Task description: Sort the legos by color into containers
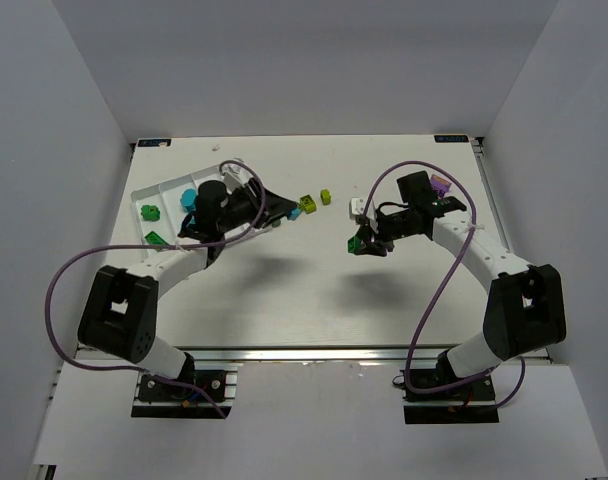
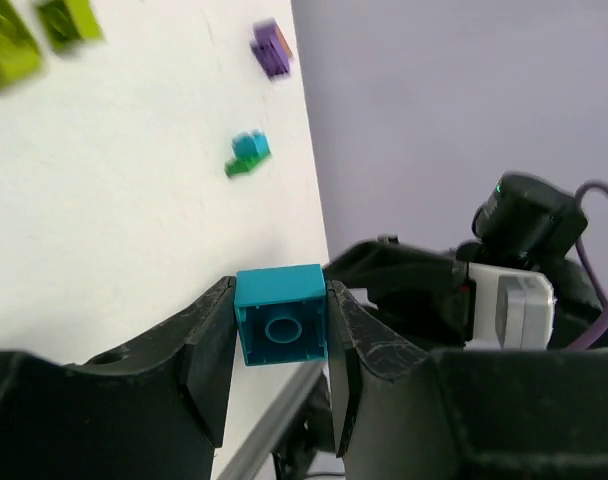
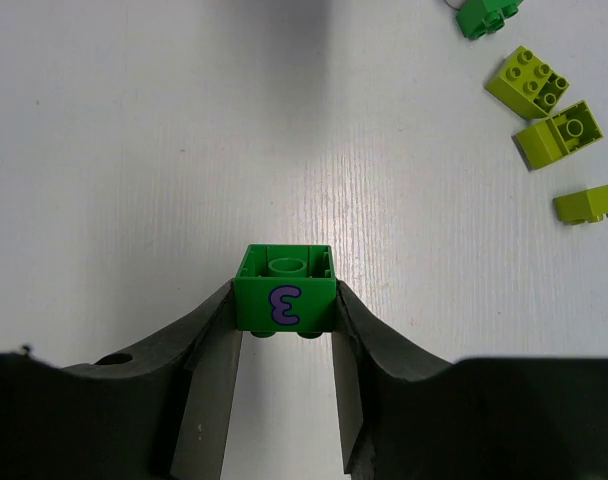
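Each of your grippers is pinching one brick.
Your left gripper (image 2: 281, 335) squeezes a blue brick (image 2: 279, 300) by its two sides, up by the white tray (image 1: 169, 184). Your right gripper (image 3: 284, 335) squeezes a green brick (image 3: 284, 288) with a purple mark, over the bare table (image 3: 134, 150), well apart from the tray. Three yellow-green bricks (image 3: 559, 133) lie off to one side. I think only the fingertips hold each brick, so a quick swing could twist one loose. Inside the tray lie a green piece (image 1: 149, 211) and a blue piece (image 1: 187, 197), so letting go over the wrong slot would mix colors. Your left arm sits by the tray, so that arm could bump the tray.
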